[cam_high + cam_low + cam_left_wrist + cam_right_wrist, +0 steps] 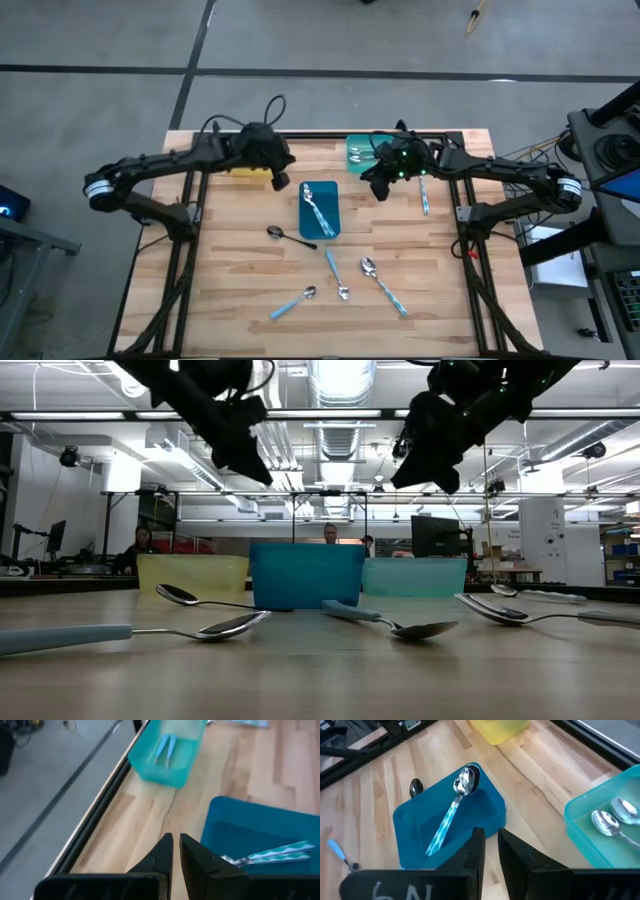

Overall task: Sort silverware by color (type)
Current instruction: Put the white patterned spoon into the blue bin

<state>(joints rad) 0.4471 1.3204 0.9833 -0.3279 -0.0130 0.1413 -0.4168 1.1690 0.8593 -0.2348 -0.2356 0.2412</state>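
Note:
Three trays stand toward the far edge of the table: a yellow one (246, 172), a blue one (319, 208) and a teal one (360, 152). Two spoons with light blue patterned handles lie in the blue tray. Shiny silver spoons (612, 820) lie in the teal tray. A dark spoon (285, 235) and several blue-handled spoons (336, 273) (384, 284) (293, 303) (424, 195) lie flat on the wood. My left gripper (281, 183) hangs shut over the table between the yellow and blue trays. My right gripper (378, 186) hangs shut between the blue and teal trays. Neither holds anything.
Both grippers (258, 472) (408, 478) hang well above the table in the low view. The near half of the table carries only the scattered spoons. People sit in the room beyond the far edge (330, 532).

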